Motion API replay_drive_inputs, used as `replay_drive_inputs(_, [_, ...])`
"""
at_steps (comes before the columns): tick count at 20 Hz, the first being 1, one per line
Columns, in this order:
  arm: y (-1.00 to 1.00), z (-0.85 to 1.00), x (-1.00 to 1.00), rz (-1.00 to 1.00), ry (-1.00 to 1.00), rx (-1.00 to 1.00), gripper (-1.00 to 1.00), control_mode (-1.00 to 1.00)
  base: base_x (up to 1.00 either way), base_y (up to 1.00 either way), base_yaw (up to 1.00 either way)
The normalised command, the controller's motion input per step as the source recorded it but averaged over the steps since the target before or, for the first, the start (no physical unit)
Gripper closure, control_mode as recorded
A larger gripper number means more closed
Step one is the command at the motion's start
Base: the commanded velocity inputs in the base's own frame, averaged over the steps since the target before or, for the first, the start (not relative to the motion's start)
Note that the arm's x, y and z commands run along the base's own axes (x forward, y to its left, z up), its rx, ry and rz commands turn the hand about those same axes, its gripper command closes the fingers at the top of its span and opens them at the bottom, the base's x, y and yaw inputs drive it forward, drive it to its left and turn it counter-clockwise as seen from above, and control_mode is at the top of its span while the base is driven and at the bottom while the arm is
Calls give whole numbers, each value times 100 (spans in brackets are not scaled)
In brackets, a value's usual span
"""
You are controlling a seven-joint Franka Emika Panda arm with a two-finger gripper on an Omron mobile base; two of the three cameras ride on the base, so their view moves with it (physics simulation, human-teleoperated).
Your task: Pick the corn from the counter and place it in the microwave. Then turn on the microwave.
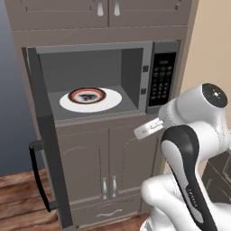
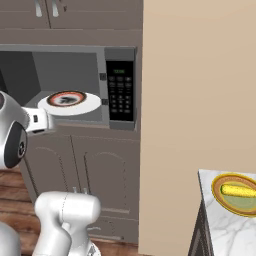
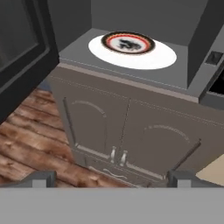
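The corn (image 2: 239, 191) lies on a yellow-rimmed green plate (image 2: 220, 196) on the counter (image 2: 225, 232) at the far right, well away from the arm. The microwave (image 1: 135, 49) stands open, its door (image 1: 47, 140) swung out to the left. Inside it a white plate (image 1: 110, 101) carries a dark-rimmed round dish (image 1: 86, 95). The black keypad (image 1: 162, 79) with its green display is at the microwave's right. In the hand view my gripper (image 3: 113, 180) is open and empty, in front of the cabinet doors below the microwave, with the white plate (image 3: 162, 57) above and ahead.
Brown panelled cabinet doors (image 1: 108, 158) sit under the microwave, with more cabinets above it. A beige wall panel (image 2: 195, 115) separates the microwave column from the counter. The open door's black handle (image 1: 38, 176) juts out at the left over the wooden floor (image 1: 18, 198).
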Motion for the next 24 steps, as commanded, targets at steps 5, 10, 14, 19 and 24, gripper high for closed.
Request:
replay_drive_inputs(5, [-36,0,-5,-16,9,0,-100,-100,0,0,0])
replay_drive_inputs(10, [-36,0,-5,-15,5,0,-100,-100,0,0,0])
replay_drive_inputs(14, [-34,0,-4,-12,1,0,-100,-100,0,0,0])
replay_drive_inputs(19, [-36,-3,-3,-14,1,0,-100,-100,0,0,0])
replay_drive_inputs(24, [-42,-1,-2,-17,4,1,-100,-100,0,0,0])
